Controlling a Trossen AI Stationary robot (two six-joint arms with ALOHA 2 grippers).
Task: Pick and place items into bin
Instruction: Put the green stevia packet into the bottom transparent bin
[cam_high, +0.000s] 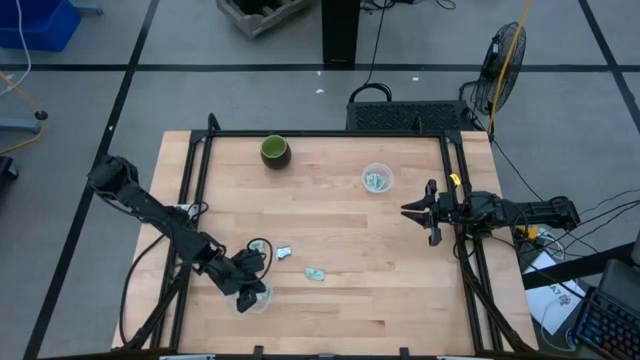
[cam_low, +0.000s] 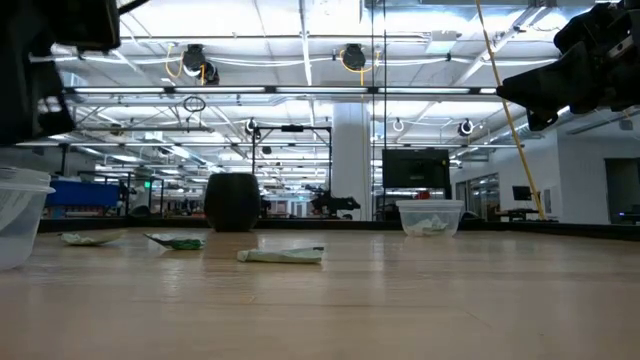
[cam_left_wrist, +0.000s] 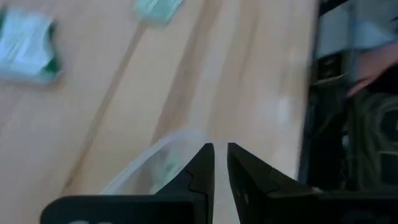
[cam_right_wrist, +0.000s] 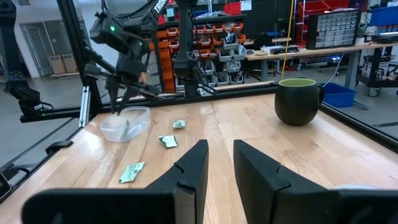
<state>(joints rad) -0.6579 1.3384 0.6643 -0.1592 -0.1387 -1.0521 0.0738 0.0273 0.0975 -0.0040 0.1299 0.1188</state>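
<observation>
The left gripper (cam_high: 252, 290) hangs over the clear bin (cam_high: 256, 297), lower left, fingers nearly closed and empty. It likely just dropped an item there. Three items (cam_high: 314, 273) still lie on the worktop (cam_high: 350, 230); the right gripper (cam_high: 418, 212) waits at right, fingers slightly apart, empty.

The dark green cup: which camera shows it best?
The right wrist view: the dark green cup stands close, rim and handle plain. The high view shows only its top; the low view a dark silhouette; the left wrist view misses it.

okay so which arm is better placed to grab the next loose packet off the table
Probably the left. The left gripper hovers at the clear container near the table's front-left, with the loose packets lying right beside it. The right gripper waits at the far right edge, well away from them.
</observation>
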